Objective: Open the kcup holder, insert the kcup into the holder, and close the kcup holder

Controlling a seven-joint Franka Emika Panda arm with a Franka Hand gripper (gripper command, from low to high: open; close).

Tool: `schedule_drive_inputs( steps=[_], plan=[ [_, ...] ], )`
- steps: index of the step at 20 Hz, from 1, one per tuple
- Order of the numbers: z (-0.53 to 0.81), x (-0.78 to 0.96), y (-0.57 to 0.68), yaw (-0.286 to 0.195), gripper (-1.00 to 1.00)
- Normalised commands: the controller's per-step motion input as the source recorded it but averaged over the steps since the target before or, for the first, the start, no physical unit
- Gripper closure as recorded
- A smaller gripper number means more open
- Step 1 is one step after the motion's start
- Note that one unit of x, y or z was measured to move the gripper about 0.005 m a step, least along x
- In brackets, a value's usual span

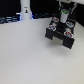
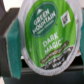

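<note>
The kcup [image 2: 47, 37] fills the wrist view, its green-and-white lid facing the camera. It sits between my teal fingers [image 2: 12, 46], which close on its sides. In the exterior view my gripper [image 1: 64, 20] hangs at the exterior view's upper right, holding the kcup [image 1: 64, 21] just above the back of the black kcup holder [image 1: 60, 34]. The holder's drawer looks pulled out toward the front, with round slots showing. What lies under the kcup is hidden in the wrist view.
A tall white bottle-like object [image 1: 25, 9] with a black mark stands at the back on the exterior view's left. The white table [image 1: 25, 55] spreads in front. Dark clutter lines the back edge.
</note>
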Motion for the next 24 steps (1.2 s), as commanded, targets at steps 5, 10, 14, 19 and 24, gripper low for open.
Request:
schedule_drive_inputs(
  steps=[5,10,14,19,24],
  plan=[
    [-0.23,-0.02,-0.04,0.012,1.00],
    [-0.10,0.01,-0.10,0.002,1.00],
    [0.01,0.00,-0.21,0.000,1.00],
    [0.00,0.07,-0.27,-0.001,1.00],
    [0.00,0.31,-0.07,-0.011,1.00]
  ],
)
